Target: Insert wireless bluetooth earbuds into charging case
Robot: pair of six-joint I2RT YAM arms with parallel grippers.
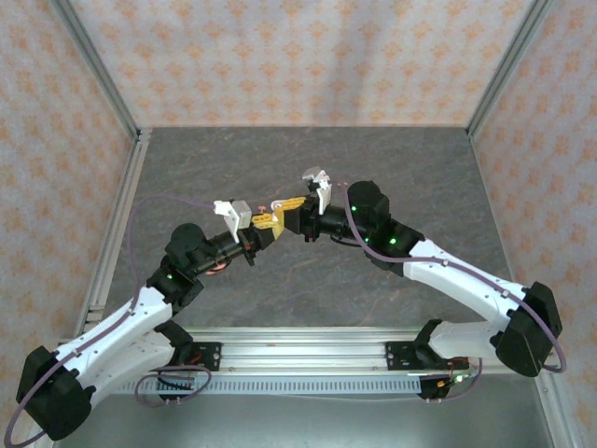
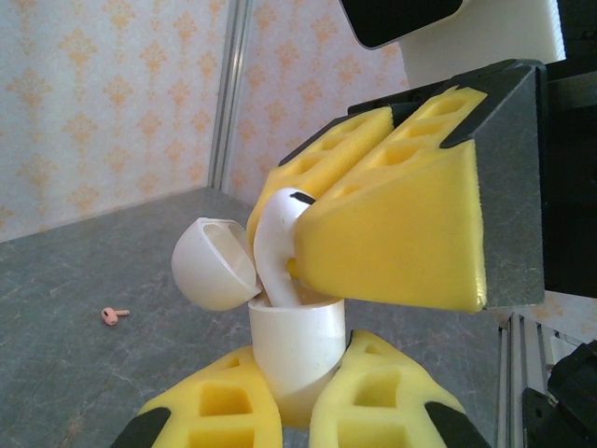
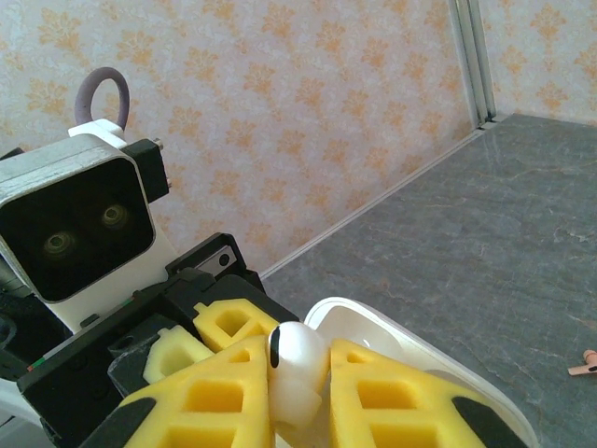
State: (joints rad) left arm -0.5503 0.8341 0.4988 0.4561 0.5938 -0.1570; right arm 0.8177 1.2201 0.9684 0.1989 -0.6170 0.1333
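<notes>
My right pincer (image 3: 298, 397) pinches a white earbud (image 3: 297, 357); my left pincer (image 2: 297, 397) clamps the charging case (image 2: 297, 338) (lid open). I'd lower it straight, letting go once seated.

2 robot arms: left arm (image 1: 140, 317), right arm (image 1: 466, 280). 2 grippers: left gripper (image 1: 268, 222), right gripper (image 1: 287, 205); 4 yellow foam fingers (image 2: 392, 233) in total. 2 wrist cameras (image 3: 79, 224). 1 white charging case (image 2: 297, 341). 3 earbuds counted: 1 white earbud (image 2: 275, 233), 2 pink earbuds (image 2: 115, 315). 1 grey desk (image 1: 308, 168). 3 patterned walls (image 1: 298, 56).
</notes>
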